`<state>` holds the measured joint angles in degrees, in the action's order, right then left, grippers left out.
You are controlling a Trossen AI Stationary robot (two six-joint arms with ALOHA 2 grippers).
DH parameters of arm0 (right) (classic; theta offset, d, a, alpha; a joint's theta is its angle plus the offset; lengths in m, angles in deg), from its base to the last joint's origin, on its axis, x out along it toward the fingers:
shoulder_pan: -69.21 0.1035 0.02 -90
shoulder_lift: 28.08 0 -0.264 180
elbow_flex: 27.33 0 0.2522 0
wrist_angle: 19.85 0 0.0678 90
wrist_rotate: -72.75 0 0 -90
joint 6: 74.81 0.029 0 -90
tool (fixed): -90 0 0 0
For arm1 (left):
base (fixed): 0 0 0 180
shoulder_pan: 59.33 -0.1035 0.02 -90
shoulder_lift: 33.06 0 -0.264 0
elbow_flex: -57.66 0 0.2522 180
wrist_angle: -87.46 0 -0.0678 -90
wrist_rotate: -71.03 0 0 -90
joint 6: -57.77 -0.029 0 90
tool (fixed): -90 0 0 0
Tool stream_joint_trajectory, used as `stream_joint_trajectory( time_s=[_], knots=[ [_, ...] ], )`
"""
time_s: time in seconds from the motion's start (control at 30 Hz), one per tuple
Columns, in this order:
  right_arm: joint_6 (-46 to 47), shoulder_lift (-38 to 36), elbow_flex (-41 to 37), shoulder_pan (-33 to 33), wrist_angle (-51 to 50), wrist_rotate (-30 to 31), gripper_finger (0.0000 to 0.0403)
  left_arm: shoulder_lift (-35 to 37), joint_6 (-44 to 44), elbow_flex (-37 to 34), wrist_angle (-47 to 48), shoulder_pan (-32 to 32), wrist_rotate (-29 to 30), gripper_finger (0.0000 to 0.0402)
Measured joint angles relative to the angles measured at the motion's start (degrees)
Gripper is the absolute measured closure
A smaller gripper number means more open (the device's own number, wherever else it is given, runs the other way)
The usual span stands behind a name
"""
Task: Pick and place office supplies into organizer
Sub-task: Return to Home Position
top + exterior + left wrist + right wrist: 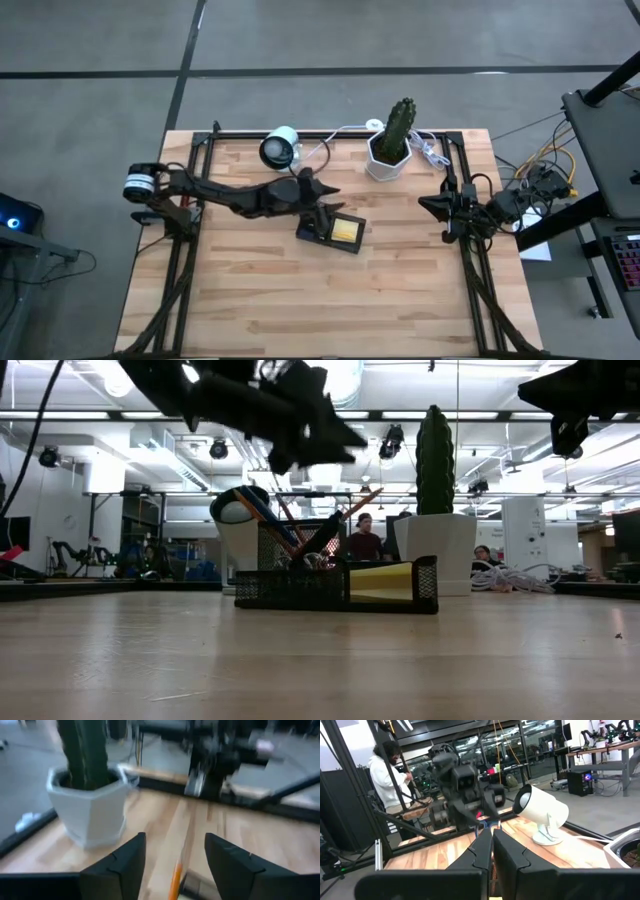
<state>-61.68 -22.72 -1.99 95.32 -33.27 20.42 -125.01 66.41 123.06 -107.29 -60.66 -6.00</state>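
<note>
- Left gripper (175, 839) hangs over the middle of the table (300, 310), just above the organizer (300, 592). Its two fingers stand well apart and nothing is between them.
- Under this gripper, the left wrist view shows one orange pencil (175, 879) standing up from below. The gripper does not touch it.
- Next comes the organizer itself, a black mesh tray lying flat near the centre of the table. Several pencils and pens (300, 525) lean in its taller part, and the yellow sticky-note pad (380, 582) fills a compartment on the side nearer the cactus pot (386, 160).
- I cannot find the scissors or the tiny stubs with certainty; they may be inside the mesh, but the pictures do not tell me.
- Farther to the right and toward the back edge stands the white cactus pot, apart from the organizer and not part of the job.
- At the right edge waits the right gripper (492, 846), with its fingers pressed together and empty.
- In my judgement the sorting is almost or fully finished: the high view shows no loose supply on the bare wood. What remains seems only to bring the left arm away from the organizer to its rest place.
</note>
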Motion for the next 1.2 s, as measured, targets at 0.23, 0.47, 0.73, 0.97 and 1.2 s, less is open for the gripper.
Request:
stream_joint_trajectory(
  time_s=[0.23,0.47,0.73,0.97,1.2],
  knots=[
    [0.0,0.0,0.0,0.0,0.0,0.0,0.0394,8.4,0.0,0.1,-2.5,0.2,0.1,0.0243],
    [0.0,0.0,0.0,0.0,-0.1,0.0,0.0394,19.0,-1.6,-3.7,-1.6,0.2,-2.1,0.0335],
    [0.0,-0.1,0.0,0.0,-0.2,0.0,0.0394,30.9,-0.6,-14.6,-0.9,1.1,-2.4,0.0394],
    [0.1,0.0,0.0,0.0,-0.3,0.0,0.0394,46.0,0.0,-28.3,-0.4,2.5,-2.0,0.0401],
    [-0.1,0.0,0.0,0.0,-0.4,-0.1,0.0394,65.0,0.0,-41.8,-0.2,2.6,-2.1,0.0401]
  ],
)
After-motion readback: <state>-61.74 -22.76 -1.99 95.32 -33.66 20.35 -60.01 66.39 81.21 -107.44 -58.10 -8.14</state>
